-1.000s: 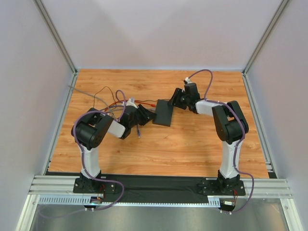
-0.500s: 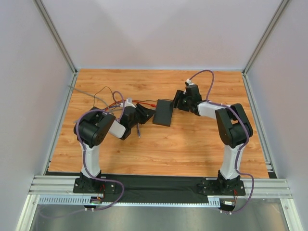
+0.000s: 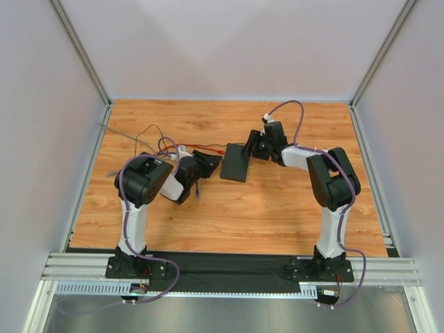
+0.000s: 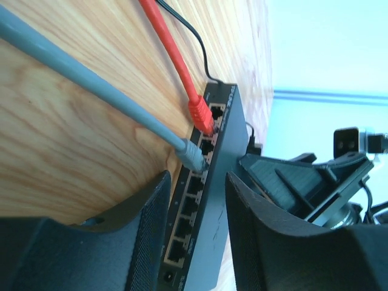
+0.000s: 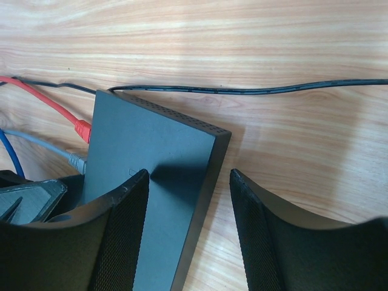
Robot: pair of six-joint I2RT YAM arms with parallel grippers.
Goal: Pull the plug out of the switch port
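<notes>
The flat black switch (image 3: 234, 161) lies mid-table, its port edge facing left. A red plug (image 4: 200, 114) and a grey plug (image 4: 192, 154) sit with one empty port between them; several ports below them are empty. My left gripper (image 3: 208, 163) is open, its fingers (image 4: 144, 233) on either side of the port edge just below the grey plug, holding nothing. My right gripper (image 3: 251, 146) is open at the switch's far right side. One finger (image 5: 118, 233) hovers over the switch top (image 5: 151, 176) and the other is over bare wood. Both plugs also show in the right wrist view (image 5: 82, 129).
Red, grey and black cables (image 3: 149, 139) run left from the switch across the wooden table (image 3: 277, 208). A blue cable (image 3: 198, 187) lies by the left gripper. A black cable (image 5: 254, 91) runs past the switch's far end. Grey walls enclose the table.
My right gripper drew back to the right, then returned to the switch's edge. My left arm's elbow twisted and its gripper shifted slightly. The switch and plugs stay put.
</notes>
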